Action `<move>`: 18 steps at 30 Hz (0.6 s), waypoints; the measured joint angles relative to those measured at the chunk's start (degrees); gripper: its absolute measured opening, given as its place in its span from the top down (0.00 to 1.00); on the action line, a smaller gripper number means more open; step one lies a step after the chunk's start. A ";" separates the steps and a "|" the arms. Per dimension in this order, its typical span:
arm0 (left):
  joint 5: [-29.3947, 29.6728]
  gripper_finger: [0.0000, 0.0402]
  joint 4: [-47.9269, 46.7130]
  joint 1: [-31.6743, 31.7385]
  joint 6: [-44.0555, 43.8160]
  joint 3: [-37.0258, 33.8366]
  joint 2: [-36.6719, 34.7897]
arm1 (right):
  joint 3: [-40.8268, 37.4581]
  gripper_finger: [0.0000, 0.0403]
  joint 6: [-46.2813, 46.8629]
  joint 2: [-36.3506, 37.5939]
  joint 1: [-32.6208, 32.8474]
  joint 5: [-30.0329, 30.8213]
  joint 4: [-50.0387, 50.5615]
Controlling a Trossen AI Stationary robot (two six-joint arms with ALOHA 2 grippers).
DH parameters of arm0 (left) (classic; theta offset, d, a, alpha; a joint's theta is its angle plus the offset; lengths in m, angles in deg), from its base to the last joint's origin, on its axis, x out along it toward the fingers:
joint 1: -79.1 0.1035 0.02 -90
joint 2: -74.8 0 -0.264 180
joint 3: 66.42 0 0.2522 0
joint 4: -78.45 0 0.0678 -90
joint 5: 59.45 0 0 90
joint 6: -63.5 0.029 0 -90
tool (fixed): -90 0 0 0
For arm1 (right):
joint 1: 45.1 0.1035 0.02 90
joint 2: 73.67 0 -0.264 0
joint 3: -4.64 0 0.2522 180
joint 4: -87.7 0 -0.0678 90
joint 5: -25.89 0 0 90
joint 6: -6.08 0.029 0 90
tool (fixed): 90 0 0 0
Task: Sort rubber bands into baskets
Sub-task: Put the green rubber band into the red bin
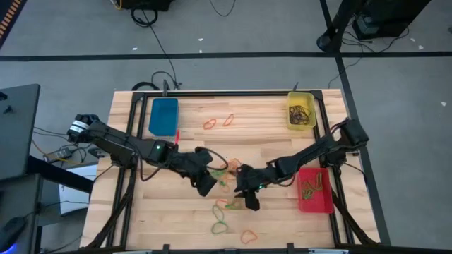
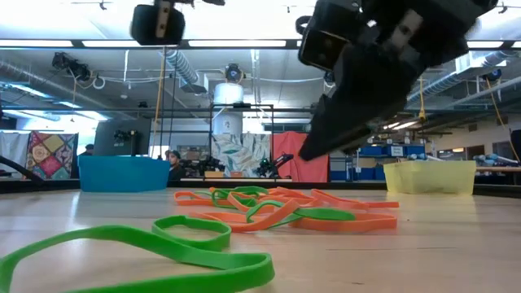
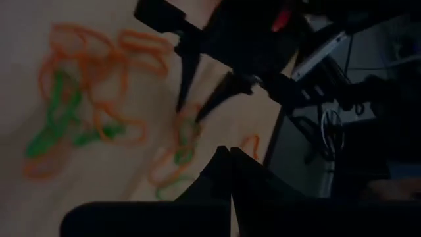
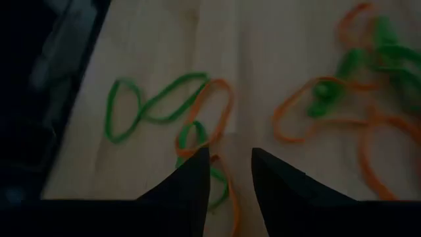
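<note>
Sorting looks partly done: the yellow basket and red basket seemingly hold bands, many rubber bands remain mid-desk, right hand part-open above them, left hand closed empty.

A wooden table stands on grey floor, with black cables behind.

Both arms reach in toward table centre, elbows bent, wrists angled down. Left gripper sits mid-table w/ its 2 fingers pressed together (no gap between tips). Right gripper hangs just beside it, fingers parted, nothing between them.
</note>
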 joint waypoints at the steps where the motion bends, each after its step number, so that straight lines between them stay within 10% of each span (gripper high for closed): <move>1: -0.07 0.98 -0.29 -0.58 -0.46 0.00 0.00 | 0.67 0.69 -2.03 -1.14 0.22 -0.19 0.23; 18: 0.26 0.98 -2.23 -3.85 -3.04 0.00 0.00 | 4.61 0.72 -18.35 -10.23 2.04 -1.38 0.04</move>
